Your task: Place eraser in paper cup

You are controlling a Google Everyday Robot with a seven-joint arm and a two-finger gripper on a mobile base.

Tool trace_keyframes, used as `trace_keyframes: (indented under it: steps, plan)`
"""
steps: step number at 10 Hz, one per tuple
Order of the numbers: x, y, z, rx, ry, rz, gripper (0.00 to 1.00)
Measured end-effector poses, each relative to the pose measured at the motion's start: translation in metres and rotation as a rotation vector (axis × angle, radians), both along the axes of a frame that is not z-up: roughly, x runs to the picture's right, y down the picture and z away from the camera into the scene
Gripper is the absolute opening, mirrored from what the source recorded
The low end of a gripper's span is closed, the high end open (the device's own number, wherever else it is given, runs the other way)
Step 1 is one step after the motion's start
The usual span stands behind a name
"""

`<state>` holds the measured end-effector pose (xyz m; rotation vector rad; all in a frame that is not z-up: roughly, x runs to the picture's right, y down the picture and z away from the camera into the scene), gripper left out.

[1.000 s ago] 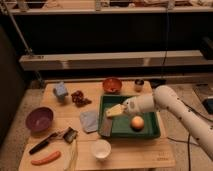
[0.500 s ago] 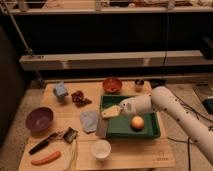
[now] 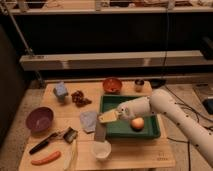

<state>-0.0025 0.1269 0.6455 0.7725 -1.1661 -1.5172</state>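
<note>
Gripping the eraser [image 3: 100, 133] end-down in our closed hand [image 3: 104, 119], we hang it just above the paper cup [image 3: 102, 149] on the counter [image 3: 142, 151], so it should drop straight inside.

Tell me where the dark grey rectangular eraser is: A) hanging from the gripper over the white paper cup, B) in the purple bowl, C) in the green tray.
A: the gripper, at the green tray's left edge, holds the dark grey eraser above the white paper cup.
</note>
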Motion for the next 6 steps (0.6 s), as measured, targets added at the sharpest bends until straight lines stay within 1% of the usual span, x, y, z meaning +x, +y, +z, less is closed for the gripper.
trace_keyframes:
  steps: [1, 2, 3, 6]
  plan:
    - [0.0, 0.004, -0.004, 0.014, -0.013, -0.02, 0.0]
    - [0.007, 0.01, -0.011, 0.028, -0.025, -0.031, 0.0]
    - [0.009, 0.015, -0.014, 0.033, -0.039, -0.035, 0.0]
    - [0.01, 0.032, -0.018, 0.052, -0.063, -0.051, 0.0]
